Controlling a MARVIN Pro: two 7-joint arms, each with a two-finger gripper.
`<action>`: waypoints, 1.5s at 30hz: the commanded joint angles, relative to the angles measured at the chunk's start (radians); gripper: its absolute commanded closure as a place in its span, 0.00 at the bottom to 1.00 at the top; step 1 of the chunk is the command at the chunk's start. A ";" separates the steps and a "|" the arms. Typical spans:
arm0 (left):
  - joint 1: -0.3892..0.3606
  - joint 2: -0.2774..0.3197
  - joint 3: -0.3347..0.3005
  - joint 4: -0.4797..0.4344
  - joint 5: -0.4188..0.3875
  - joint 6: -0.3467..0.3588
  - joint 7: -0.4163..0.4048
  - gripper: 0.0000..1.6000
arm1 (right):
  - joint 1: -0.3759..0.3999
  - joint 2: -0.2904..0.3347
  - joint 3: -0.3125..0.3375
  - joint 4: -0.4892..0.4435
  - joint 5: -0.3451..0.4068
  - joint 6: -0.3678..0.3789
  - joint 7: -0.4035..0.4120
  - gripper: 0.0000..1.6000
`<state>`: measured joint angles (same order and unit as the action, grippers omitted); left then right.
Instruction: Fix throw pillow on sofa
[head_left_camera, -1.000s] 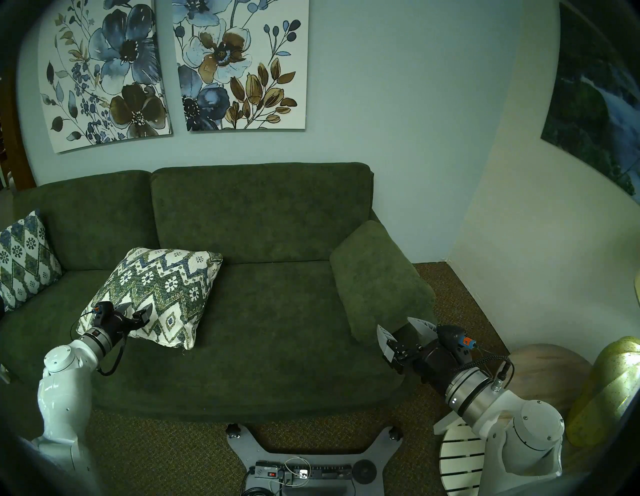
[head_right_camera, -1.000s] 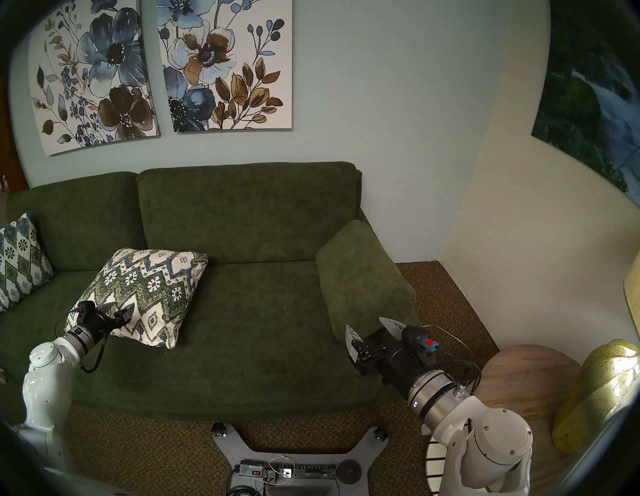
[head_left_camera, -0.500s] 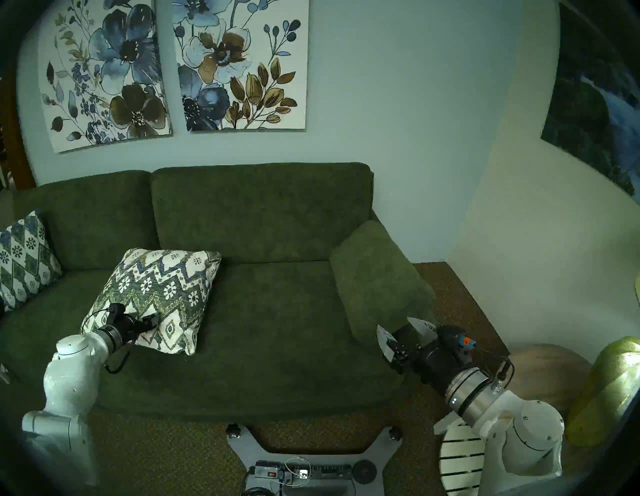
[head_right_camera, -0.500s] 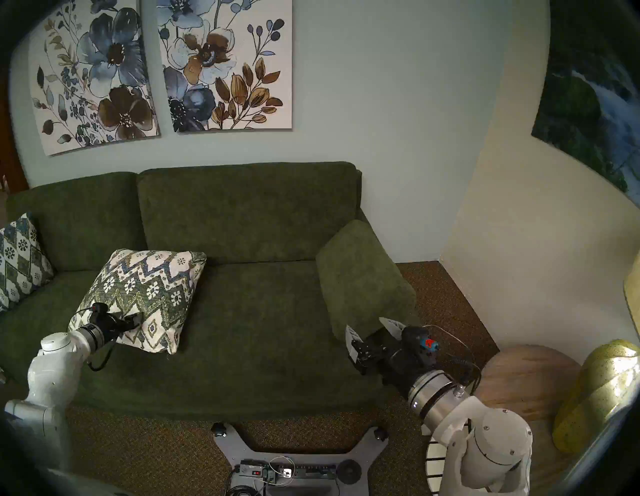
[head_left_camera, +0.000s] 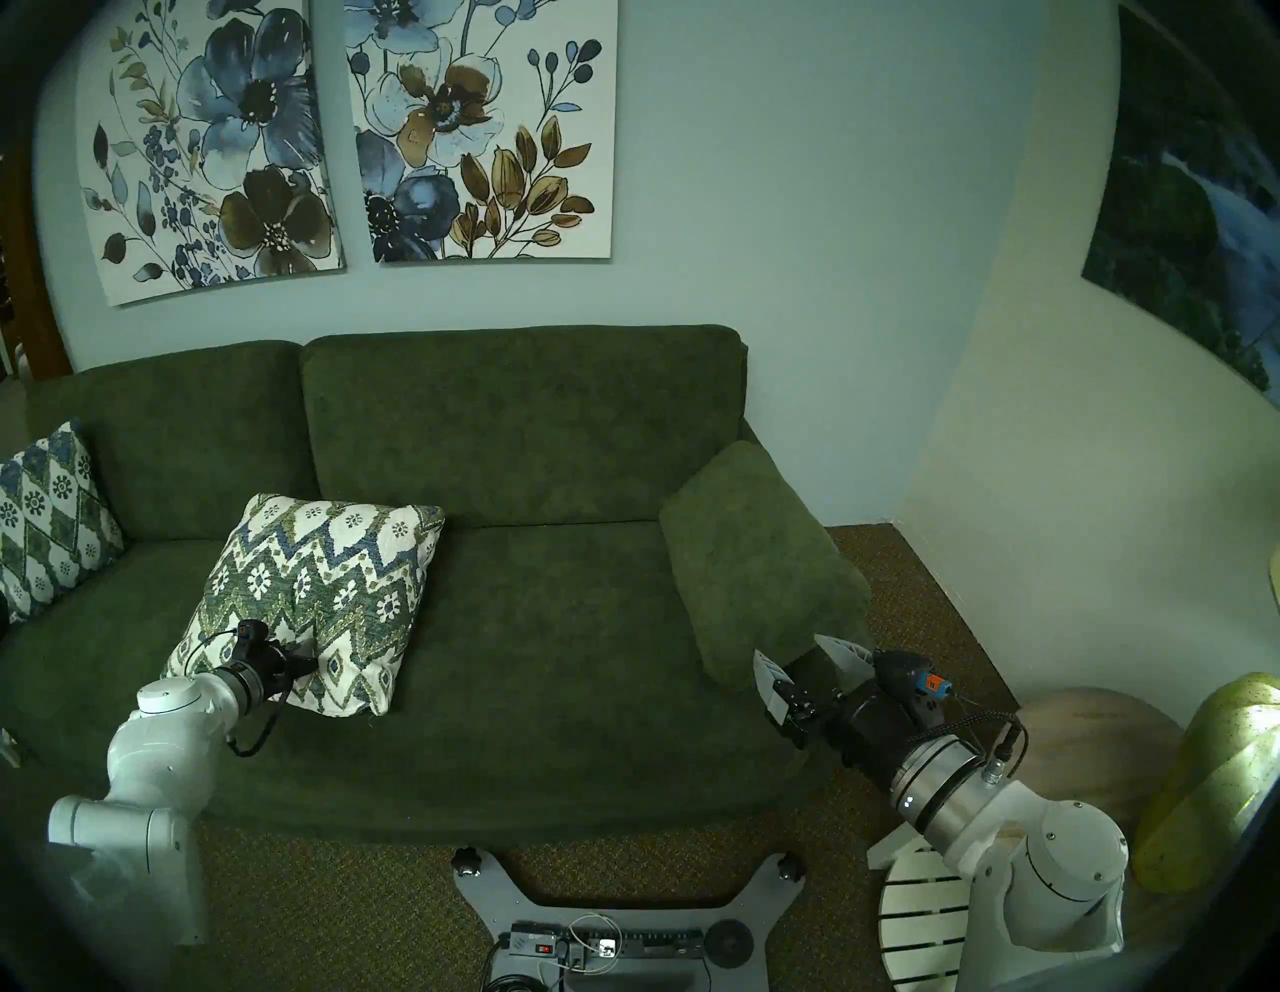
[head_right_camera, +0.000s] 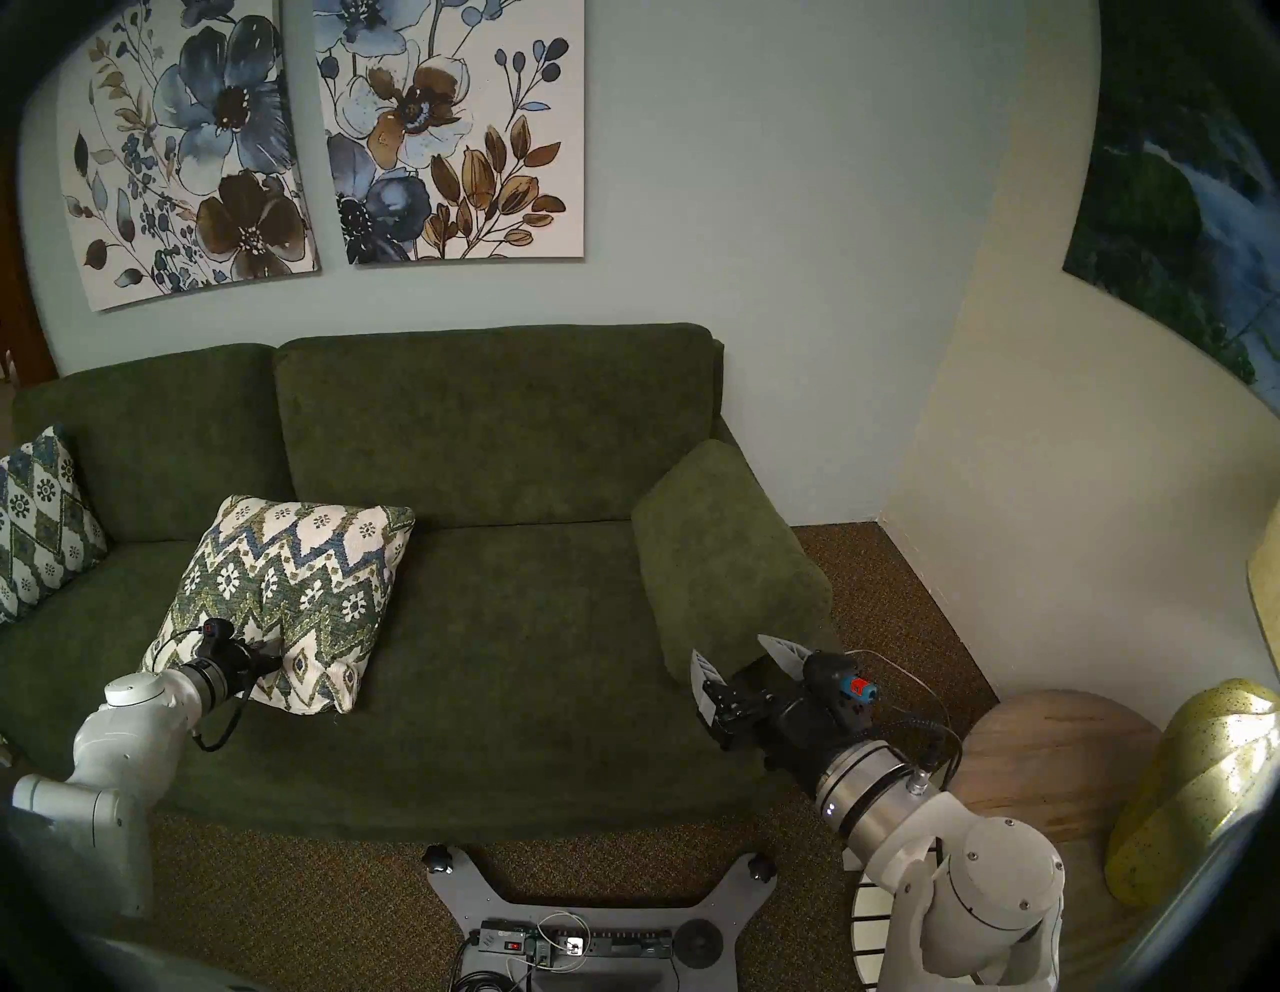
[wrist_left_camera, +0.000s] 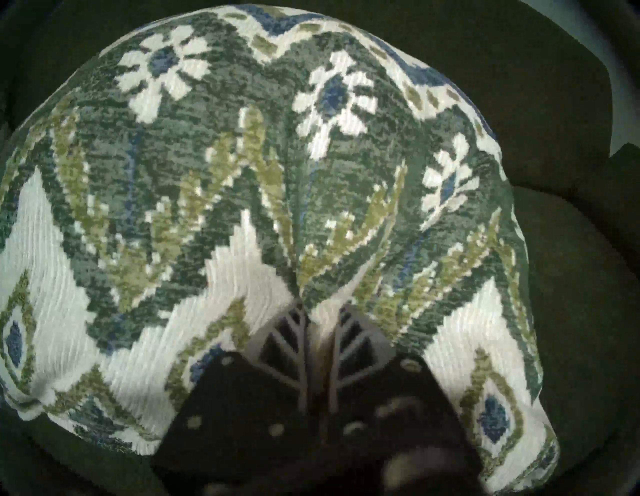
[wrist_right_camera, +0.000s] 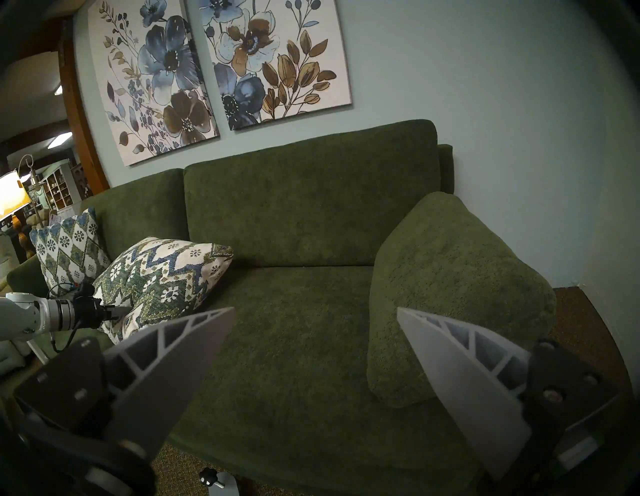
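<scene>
On the left half of the sofa (head_left_camera: 554, 623) seat we list the throw pillow (head_left_camera: 325, 575): cream weave with green and blue zigzags, lying tilted, its far corner against the back cushion and its near edge close to the seat front.

Left end effector (wrist_left_camera: 317, 311): in the left wrist view we see both ribbed fingers (wrist_left_camera: 287, 343) drawn almost together, with a fold of the pillow's fabric gathered between them and creases radiating from the pinch. The head views show only a dent in the pillow's near left part where the dark tool (head_left_camera: 305, 661) presses in; the fingers themselves are hidden there.

Right end effector (wrist_right_camera: 311, 353): the right wrist view shows its two pale fingers spread wide with nothing between them. In the head views it hangs (head_left_camera: 807, 661) over the sofa's near right corner, just in front of the green armrest (head_left_camera: 762, 561).

Second pillow (head_left_camera: 48, 512), bluer lattice pattern: upright at the far left end of the seat, apart from the throw pillow. The right wrist view alone shows a lit lamp (wrist_right_camera: 14, 194) and shelves beyond it.

Open room: we note a bare stretch of seat between the throw pillow's right edge and the armrest. Two flower paintings (head_left_camera: 360, 138) hang on the wall above the backrest.
</scene>
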<state>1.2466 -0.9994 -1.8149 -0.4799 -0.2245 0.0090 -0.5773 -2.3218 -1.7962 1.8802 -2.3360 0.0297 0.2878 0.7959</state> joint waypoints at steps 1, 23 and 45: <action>-0.035 -0.040 0.034 0.101 0.019 -0.014 -0.001 1.00 | 0.003 0.000 0.001 -0.010 0.000 -0.002 -0.001 0.00; -0.222 -0.023 -0.002 -0.199 -0.172 0.048 -0.371 1.00 | 0.004 0.001 0.001 -0.004 0.001 -0.002 0.000 0.00; -0.198 -0.137 0.020 -0.436 -0.245 0.354 -0.599 1.00 | 0.006 0.001 0.001 -0.004 0.002 -0.003 0.001 0.00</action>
<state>1.0756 -1.0892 -1.8001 -0.8139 -0.4140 0.2740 -1.1064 -2.3197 -1.7962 1.8803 -2.3282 0.0314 0.2869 0.7975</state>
